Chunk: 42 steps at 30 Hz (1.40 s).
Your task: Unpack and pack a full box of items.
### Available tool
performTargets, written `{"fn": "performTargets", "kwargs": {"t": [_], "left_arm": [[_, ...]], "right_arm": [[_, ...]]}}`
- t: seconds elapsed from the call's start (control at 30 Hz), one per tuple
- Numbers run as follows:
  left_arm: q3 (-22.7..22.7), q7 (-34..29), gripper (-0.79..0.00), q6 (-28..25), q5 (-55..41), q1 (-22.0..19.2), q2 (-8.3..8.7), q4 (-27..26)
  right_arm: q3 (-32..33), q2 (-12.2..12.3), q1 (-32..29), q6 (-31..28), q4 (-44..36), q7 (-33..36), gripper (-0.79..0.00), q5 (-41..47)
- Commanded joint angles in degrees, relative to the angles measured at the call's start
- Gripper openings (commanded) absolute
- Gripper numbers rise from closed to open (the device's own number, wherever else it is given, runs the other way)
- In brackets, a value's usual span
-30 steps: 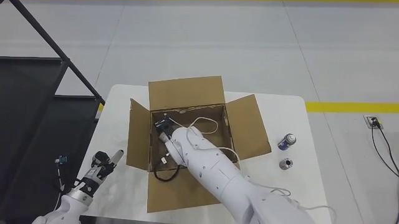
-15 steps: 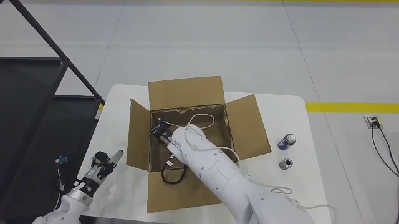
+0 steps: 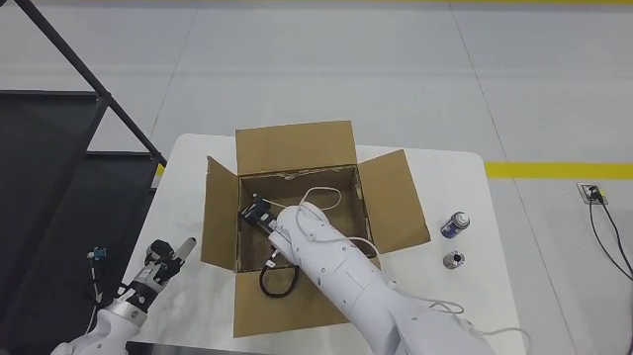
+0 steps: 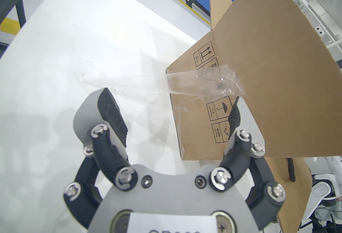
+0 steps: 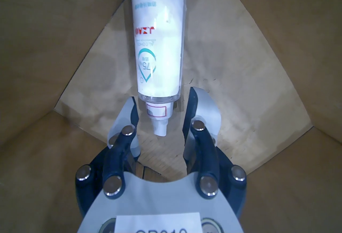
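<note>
An open cardboard box stands mid-table with its flaps spread. My right arm reaches down into it, and my right gripper is near the box's left inner wall. On the box floor lies a white bottle with a clear shell. Its nozzle end sits between the open fingers of my right gripper, with gaps on both sides. My left gripper hovers over the table left of the box. In the left wrist view my left gripper is open and empty, facing the box's outer wall.
A blue-capped can and a small metal piece stand on the table right of the box. A black cable loop and a white cable are attached to my right arm. A loose strip of clear tape hangs from the box corner.
My right arm has shifted slightly down inside the box, and the black cable loop moved with it. The left arm has stayed still.
</note>
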Motion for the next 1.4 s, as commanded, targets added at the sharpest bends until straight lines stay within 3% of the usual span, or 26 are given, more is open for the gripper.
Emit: {"fn": "performTargets", "kwargs": {"t": [0.0, 0.1, 0.17, 0.33, 0.43, 1.37], "left_arm": [[0.0, 0.0, 0.0, 0.0, 0.0, 0.0, 0.0, 0.0], [0.0, 0.0, 0.0, 0.0, 0.0, 0.0, 0.0, 0.0], [0.0, 0.0, 0.0, 0.0, 0.0, 0.0, 0.0, 0.0], [0.0, 0.0, 0.0, 0.0, 0.0, 0.0, 0.0, 0.0], [0.0, 0.0, 0.0, 0.0, 0.0, 0.0, 0.0, 0.0], [0.0, 0.0, 0.0, 0.0, 0.0, 0.0, 0.0, 0.0]], "right_arm": [[0.0, 0.0, 0.0, 0.0, 0.0, 0.0, -0.4, 0.0], [0.0, 0.0, 0.0, 0.0, 0.0, 0.0, -0.406, 0.0], [0.0, 0.0, 0.0, 0.0, 0.0, 0.0, -0.453, 0.0], [0.3, 0.0, 0.1, 0.0, 0.4, 3.1, -0.69, 0.9], [0.4, 0.0, 0.6, 0.2, 0.1, 4.7, -0.785, 1.3], [-0.5, 0.3, 2.1, 4.2, 0.2, 12.6, -0.785, -0.6]]}}
